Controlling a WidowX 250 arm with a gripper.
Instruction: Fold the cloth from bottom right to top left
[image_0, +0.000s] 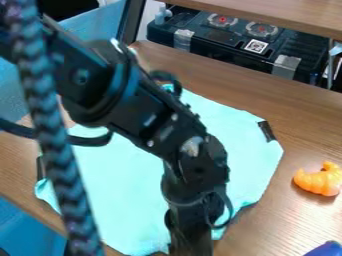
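Cloth (120, 185) spread, right edge apart from orange toy (319, 180); end effector (190, 240): grip state unclear.

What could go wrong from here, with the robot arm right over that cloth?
The arm crosses low over the cloth, so it might drag or bunch the fabric instead of folding it neatly. The thin cable looping out from the arm's lower end could catch the cloth's near right edge. And if the dark strip at the right corner fastens the cloth down, that corner may resist being folded.
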